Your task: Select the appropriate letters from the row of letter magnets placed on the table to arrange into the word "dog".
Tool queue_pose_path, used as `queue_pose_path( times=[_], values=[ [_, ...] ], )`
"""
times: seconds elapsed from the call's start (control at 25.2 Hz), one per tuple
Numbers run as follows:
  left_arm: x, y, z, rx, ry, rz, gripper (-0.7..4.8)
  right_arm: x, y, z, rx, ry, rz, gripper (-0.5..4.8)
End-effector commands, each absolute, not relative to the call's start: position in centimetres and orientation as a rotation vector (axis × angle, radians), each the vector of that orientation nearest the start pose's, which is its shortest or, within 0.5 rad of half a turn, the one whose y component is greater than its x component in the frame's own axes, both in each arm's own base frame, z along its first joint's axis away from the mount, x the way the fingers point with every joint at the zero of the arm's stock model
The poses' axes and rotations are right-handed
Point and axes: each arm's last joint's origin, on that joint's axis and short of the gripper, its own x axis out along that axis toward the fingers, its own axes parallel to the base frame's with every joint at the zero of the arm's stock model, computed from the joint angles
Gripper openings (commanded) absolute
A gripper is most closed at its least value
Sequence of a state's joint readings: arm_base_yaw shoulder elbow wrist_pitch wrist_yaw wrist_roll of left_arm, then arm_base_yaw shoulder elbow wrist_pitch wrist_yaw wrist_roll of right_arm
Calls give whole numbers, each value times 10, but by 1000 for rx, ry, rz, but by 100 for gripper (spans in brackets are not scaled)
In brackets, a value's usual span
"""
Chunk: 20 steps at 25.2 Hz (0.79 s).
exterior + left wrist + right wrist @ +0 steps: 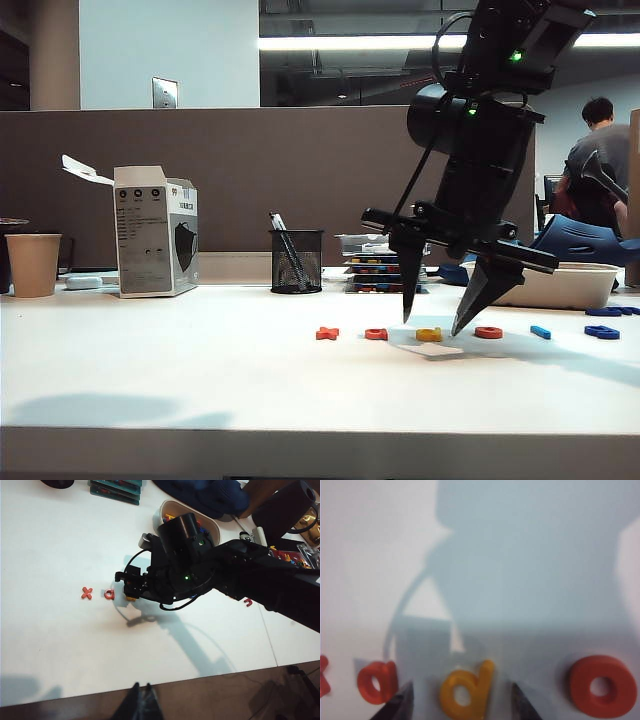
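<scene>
Yellow "d" [466, 691] flat on the white table [200, 380], mid-row between a red-orange "a" [377, 681] and the red-orange "o" [603, 685]. Right gripper [438, 322] open, fingertips straddling the "d", just above the table. Left gripper [140, 704] near the table's front edge; closed

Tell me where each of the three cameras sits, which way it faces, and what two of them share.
Exterior view: low at the table front edge, facing the partition; shows the right gripper, open over the yellow d.
Left wrist view: high up, looking down at the right arm; the left gripper tips look together.
Right wrist view: just above the table; its fingertips flank the d.
All three share the d.
</scene>
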<state>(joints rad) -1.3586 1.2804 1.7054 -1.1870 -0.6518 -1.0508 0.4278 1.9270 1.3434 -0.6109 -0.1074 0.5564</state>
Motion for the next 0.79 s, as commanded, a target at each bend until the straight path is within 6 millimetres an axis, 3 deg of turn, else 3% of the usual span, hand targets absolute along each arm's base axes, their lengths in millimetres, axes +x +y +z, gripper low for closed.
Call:
queue_pose_path(
  times=[0.04,0.79],
  values=[
    [61,-199,451,-348,678,-368,-5,350,165,176,275,1274,116,243],
    [61,-199,451,-348,678,-368,-5,339,169,161,183,1380,38,239]
  ],
)
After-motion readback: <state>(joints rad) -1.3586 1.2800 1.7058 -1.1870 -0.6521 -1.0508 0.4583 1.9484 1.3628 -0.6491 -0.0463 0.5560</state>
